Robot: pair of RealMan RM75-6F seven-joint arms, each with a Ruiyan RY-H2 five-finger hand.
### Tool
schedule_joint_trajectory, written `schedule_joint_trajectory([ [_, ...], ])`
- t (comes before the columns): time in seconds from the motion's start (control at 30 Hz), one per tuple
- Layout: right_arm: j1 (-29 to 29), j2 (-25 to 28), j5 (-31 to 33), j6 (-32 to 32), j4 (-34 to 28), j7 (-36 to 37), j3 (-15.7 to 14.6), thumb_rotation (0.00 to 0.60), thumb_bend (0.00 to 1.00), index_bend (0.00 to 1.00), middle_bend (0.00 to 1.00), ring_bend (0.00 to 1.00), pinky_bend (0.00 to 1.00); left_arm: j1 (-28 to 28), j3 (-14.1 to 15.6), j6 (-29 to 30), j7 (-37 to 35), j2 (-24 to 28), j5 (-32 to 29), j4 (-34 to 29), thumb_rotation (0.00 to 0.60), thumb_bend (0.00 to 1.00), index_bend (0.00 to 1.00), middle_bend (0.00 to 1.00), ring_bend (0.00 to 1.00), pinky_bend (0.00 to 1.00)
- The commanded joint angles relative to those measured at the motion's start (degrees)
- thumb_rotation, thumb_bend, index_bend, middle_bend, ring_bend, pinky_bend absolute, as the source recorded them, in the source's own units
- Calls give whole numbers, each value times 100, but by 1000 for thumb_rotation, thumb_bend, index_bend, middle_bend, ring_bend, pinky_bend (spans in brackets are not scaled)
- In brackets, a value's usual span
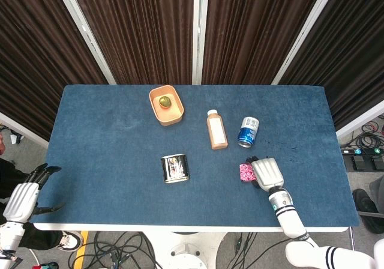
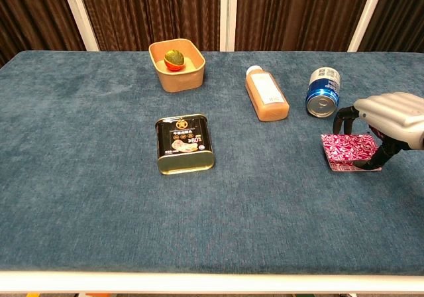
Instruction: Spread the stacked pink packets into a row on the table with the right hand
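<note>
A small stack of pink packets (image 2: 349,151), glossy and busily patterned in pink and white, lies, its top part tilted up off the rest, on the right half of the blue surface (image 2: 99,178), just in front of a toppled blue can (image 2: 322,93). The stack reads as a squat rectangle, its long axis running left to right in the chest view.

The right robot hand (image 2: 387,119) arches directly over the stack's right side, silver back up, dark fingers (image 2: 344,119) curled down around the packets. The fingers bracket the stack and appear to touch it, though whether they truly clamp it cannot be told. The packets sit under and slightly left of this hand, so spreading them likely means sliding leftward into free cloth.

The left robot hand (image 1: 24,197) hangs off the surface's near left corner, well apart, fingers spread, holding nothing.

Further left lie a peach-coloured bottle (image 2: 266,94) on its side, a flat dark tin (image 2: 184,144), and a tan bowl (image 2: 176,65) holding a round fruit (image 2: 174,59). The surface looks like short-pile fabric.
</note>
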Motion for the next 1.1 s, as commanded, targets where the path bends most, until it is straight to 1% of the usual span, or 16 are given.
schedule_joint_trajectory([
  [0.03, 77, -10, -8, 9, -153, -140, 40, 600, 175, 406, 418, 820, 884, 6, -1, 14, 4, -4, 1, 0, 600, 0, 191, 161, 65, 159],
  [0.27, 361, -331, 179, 19, -361, -766, 154, 600, 175, 407, 418, 820, 885, 19, -20, 66, -20, 5, -1, 1, 600, 0, 191, 160, 65, 159],
  [0.67, 818, -936, 601, 70, -339, -1648, 263, 600, 175, 407, 416, 820, 885, 43, -24, 92, -129, -2, -18, 70, 600, 0, 191, 161, 65, 159],
  [0.9, 1000, -1050, 891, 68, -308, -1915, 309, 600, 174, 407, 414, 820, 885, 54, -39, 125, -167, -5, -21, 97, 600, 0, 191, 160, 66, 159],
  [1.1, 1057, -1090, 1050, 56, -220, -1941, 256, 600, 175, 407, 414, 820, 885, 50, -35, 109, -186, -4, -17, 107, 600, 0, 191, 160, 65, 159],
])
